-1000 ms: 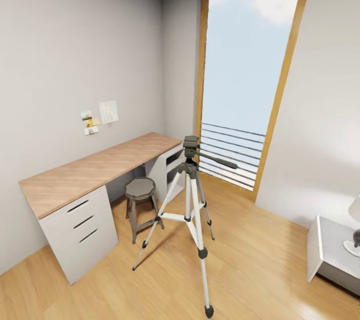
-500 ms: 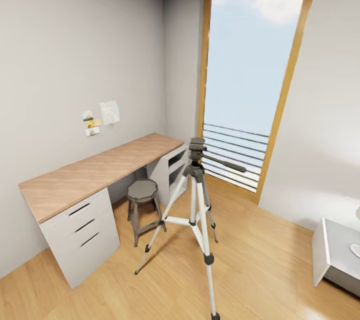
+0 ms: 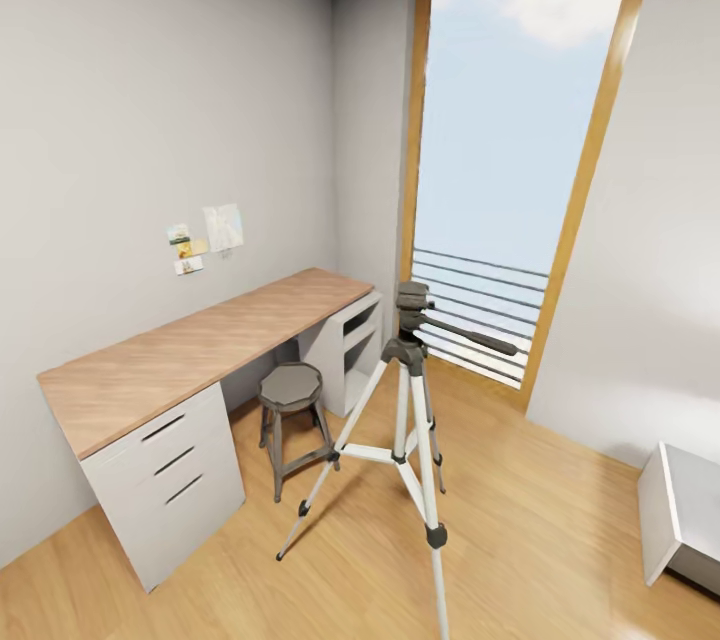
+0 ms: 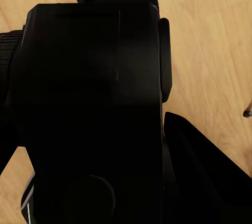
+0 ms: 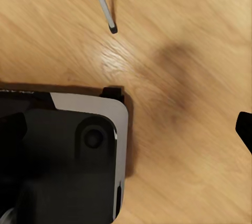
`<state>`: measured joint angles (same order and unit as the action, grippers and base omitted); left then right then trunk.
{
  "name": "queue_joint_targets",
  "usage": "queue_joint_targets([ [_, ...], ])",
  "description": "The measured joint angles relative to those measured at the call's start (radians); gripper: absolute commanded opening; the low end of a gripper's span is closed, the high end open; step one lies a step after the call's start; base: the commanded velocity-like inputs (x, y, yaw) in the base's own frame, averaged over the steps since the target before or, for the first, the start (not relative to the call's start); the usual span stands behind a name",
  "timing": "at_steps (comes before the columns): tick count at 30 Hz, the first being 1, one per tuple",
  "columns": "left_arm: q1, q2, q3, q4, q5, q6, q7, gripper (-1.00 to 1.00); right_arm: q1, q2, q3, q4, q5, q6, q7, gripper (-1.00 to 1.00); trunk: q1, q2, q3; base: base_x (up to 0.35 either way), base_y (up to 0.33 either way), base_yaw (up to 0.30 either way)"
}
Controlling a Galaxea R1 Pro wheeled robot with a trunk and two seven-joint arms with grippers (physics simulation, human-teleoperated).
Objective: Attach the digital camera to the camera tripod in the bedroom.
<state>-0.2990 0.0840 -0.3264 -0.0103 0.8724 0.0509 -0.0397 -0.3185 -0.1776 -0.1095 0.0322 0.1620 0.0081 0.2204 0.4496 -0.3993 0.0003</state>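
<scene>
In the bedroom (image 3: pixel 150 120), the camera tripod (image 3: pixel 405 420) stands on the plank floor beside the stool (image 3: pixel 290 388).
Left wrist view: the digital camera (image 4: pixel 89 103) sits close against the lens, apparently grasped by the left tool. Right wrist view: right tool's state cannot be told; a tripod foot (image 5: pixel 112 28) touches the floor.

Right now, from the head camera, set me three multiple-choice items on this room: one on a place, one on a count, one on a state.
1. The stool stands
A. on the desk
B. between the desk and the tripod
C. by the window

2. The desk unit's drawer handles number
A. one
B. three
C. five

3. The camera tripod is
A. standing with legs spread
B. folded on the floor
C. leaning on the wall

Answers: B, it sits on the floor between them; B, three dark slots show; A, it stands upright on splayed legs.
</scene>
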Motion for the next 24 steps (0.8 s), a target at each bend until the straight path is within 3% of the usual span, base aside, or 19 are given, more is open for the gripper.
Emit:
queue_joint_targets([
  [7, 0.000, 0.000, 0.000, 0.000, 0.000, 0.000, 0.000, -1.00, 0.000, 0.001, 0.000, 0.000, 0.000, 0.006, 0.000, 1.00, 0.000, 0.000, 0.000, 0.002, 0.002, -0.094],
  [24, 0.000, 0.000, 0.000, 0.000, 0.000, 0.000, 0.001, -1.00, 0.000, 0.002, 0.000, 0.000, 0.000, 0.009, 0.000, 1.00, 0.000, 0.000, 0.000, 0.000, 0.000, -0.238],
])
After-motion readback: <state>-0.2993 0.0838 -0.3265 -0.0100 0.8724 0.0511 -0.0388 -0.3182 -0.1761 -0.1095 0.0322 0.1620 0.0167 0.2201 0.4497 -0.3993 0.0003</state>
